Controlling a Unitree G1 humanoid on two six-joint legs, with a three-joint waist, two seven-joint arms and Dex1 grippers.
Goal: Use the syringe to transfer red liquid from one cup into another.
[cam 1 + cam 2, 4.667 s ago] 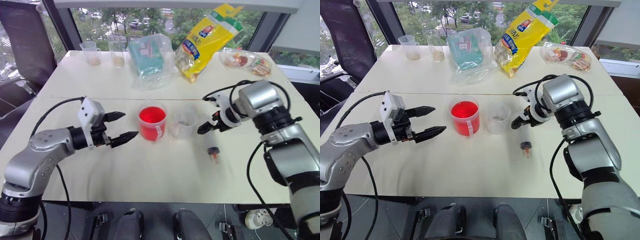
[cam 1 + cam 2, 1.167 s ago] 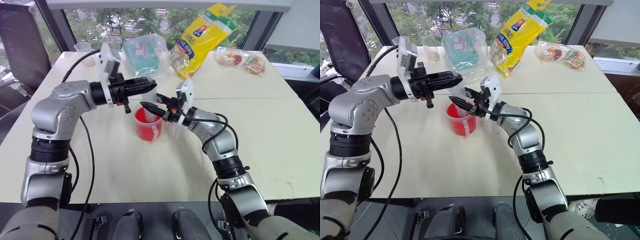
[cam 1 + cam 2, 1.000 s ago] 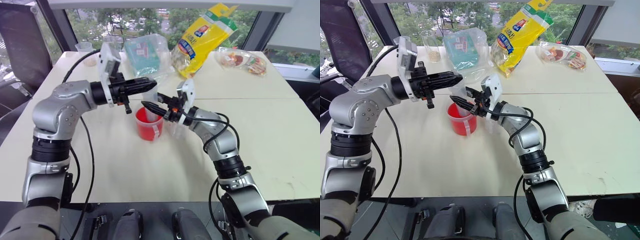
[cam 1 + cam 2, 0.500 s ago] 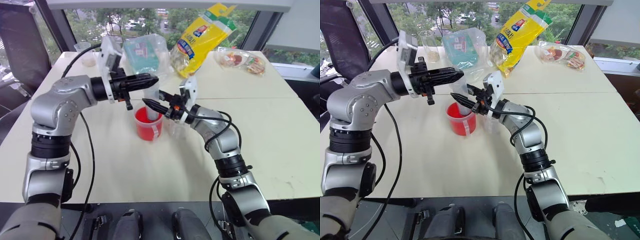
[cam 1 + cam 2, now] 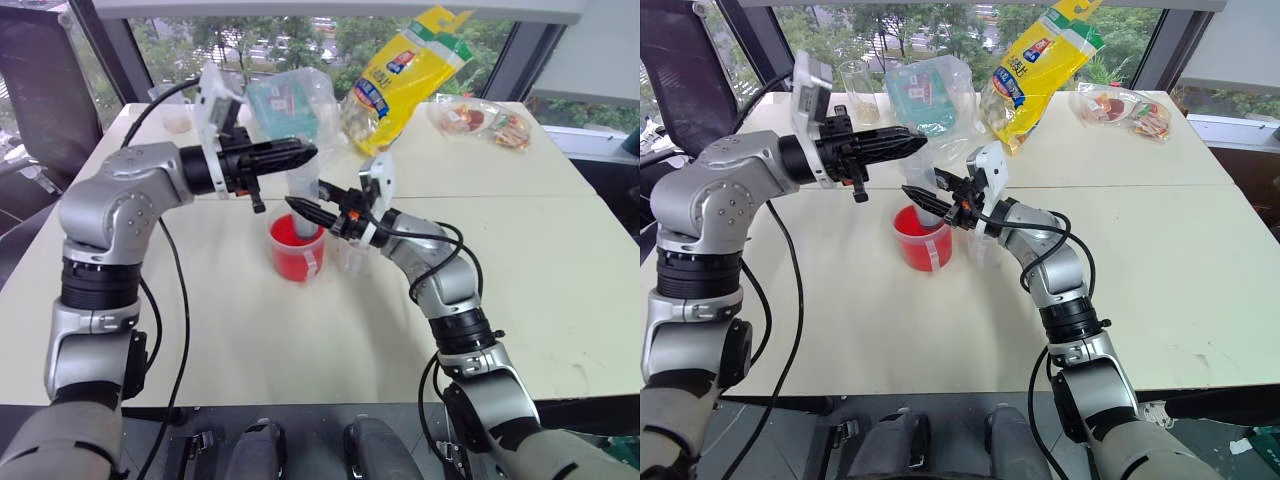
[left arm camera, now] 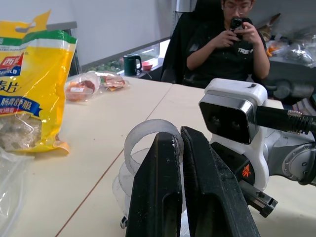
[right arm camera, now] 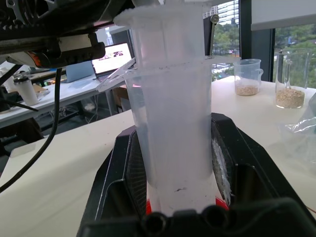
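Upright over the red-filled handled cup stands a clear syringe, its lower end inside the cup. Right jaws are closed around its barrel, with red liquid visible below. Left jaws, pointing sideways, are clamped on the plunger top. Just beside the handled cup, a smaller clear cup sits on the pale worktop.

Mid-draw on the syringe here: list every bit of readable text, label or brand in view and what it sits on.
Yellow snack bag: large blue and red characters, partly cut off; "麦片" (oatmeal) is readable.
Teal packet inside the clear plastic bag: print too small to read.
Person's dark shirt: white lettering, partly covered, beginning "TR".
Handled cup: white strip, no legible marks.
Syringe: no readable scale.
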